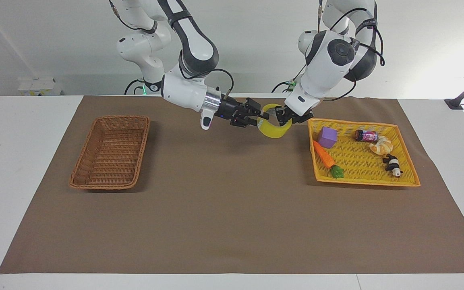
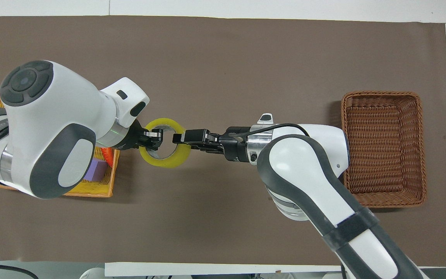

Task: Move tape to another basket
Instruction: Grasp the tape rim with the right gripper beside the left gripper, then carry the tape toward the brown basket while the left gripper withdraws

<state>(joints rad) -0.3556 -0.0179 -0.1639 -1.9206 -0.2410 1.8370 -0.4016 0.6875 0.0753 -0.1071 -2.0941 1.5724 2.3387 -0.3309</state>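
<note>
The tape [image 1: 274, 131], a yellow roll, hangs in the air over the brown mat between the two baskets, close to the yellow tray's end. It also shows in the overhead view [image 2: 163, 161]. My left gripper [image 1: 279, 117] [image 2: 154, 138] is shut on the roll's wall on the tray's side. My right gripper [image 1: 259, 114] [image 2: 177, 138] reaches in level from the brown basket's side, its fingers closed over the roll's other wall. The dark brown wicker basket [image 1: 111, 184] [image 2: 383, 93] stands empty at the right arm's end of the table.
A flat yellow woven tray [image 1: 367, 182] [image 2: 91, 192] at the left arm's end holds a purple cube [image 1: 327, 137], a toy carrot [image 1: 323, 154], a small bottle [image 1: 365, 135], a bread roll [image 1: 382, 146] and a panda toy [image 1: 393, 165].
</note>
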